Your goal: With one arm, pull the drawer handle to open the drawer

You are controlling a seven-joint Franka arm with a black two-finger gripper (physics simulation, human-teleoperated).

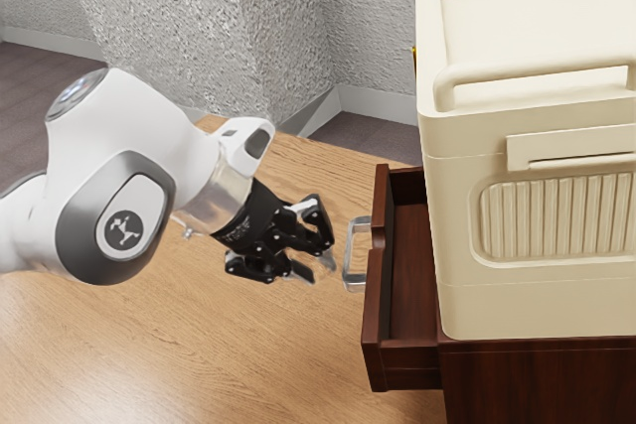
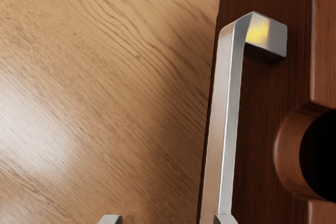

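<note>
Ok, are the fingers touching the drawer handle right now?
Apart. The exterior view shows it: a narrow strip of tabletop is visible between the fingers and the drawer handle.

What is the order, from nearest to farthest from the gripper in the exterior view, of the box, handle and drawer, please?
1. Handle, out in front.
2. Drawer, just behind it.
3. Box, at the exterior view's right.

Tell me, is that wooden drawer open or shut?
Open: the drawer juts out beyond the cream box, its inside showing.
</note>
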